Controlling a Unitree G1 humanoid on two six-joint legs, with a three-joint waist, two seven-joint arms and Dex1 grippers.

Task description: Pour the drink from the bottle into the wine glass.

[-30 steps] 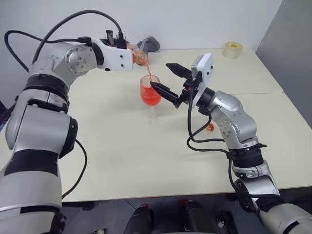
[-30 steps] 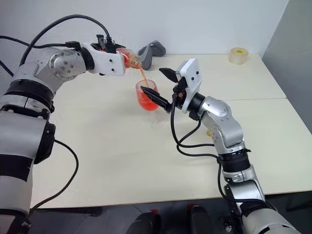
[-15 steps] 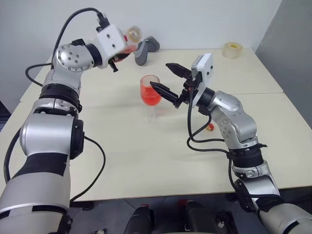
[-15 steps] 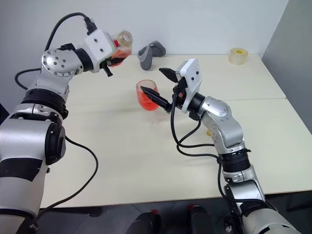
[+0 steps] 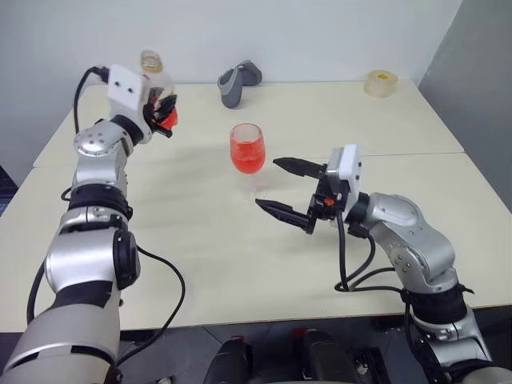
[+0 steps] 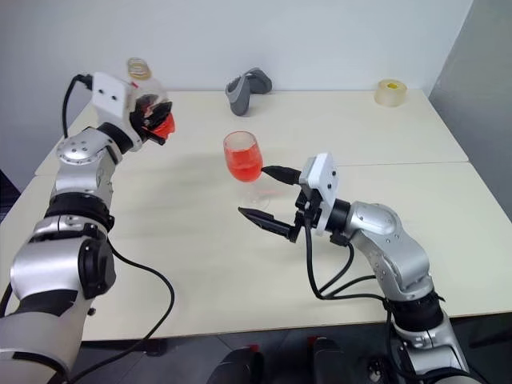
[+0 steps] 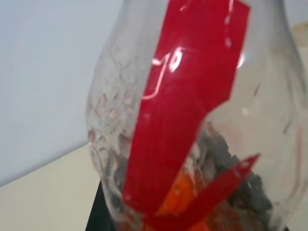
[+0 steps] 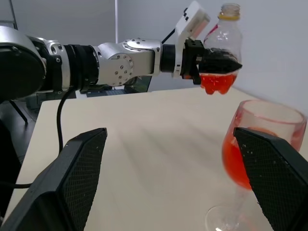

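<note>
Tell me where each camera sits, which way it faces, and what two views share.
Left and right eye: on the head, looking down over the table; both arms show.
Left wrist: on the left arm, looking straight at the bottle it holds.
Right wrist: on the right arm, looking past its open fingers at the glass and left gripper.
Shared: bottle and glass appear in eye and right wrist views.

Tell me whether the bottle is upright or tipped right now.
Upright. The bottle sits in the left gripper with its open neck pointing up and a little drink pooled at its bottom, away from the wine glass.
</note>
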